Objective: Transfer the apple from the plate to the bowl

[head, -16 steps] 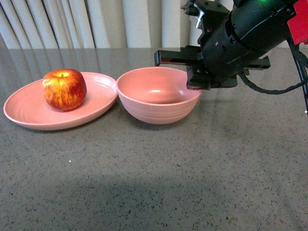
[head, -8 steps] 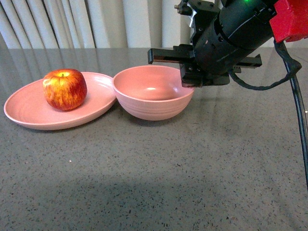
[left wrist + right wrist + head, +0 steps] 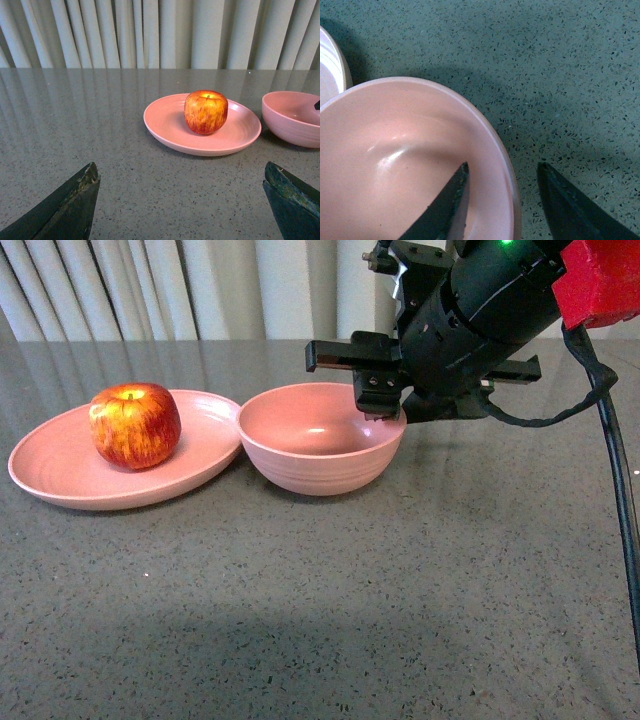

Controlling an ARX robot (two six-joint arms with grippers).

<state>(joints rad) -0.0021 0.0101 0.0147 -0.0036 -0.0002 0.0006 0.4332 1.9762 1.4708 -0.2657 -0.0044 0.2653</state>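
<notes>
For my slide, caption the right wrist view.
Right gripper open, straddling the pink bowl's rim, one finger inside, one outside over the speckled table.

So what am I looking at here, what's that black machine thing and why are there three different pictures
It's a two-armed robot. One picture looks out from its body; the other two come from cameras on each wrist. On the grey table sit a pink plate with a red apple on it, and a pink bowl. The black thing is the right claw: open, one finger inside the bowl's rim, one outside. The left claw is open too, facing the apple from a distance. Nothing is held.
</notes>
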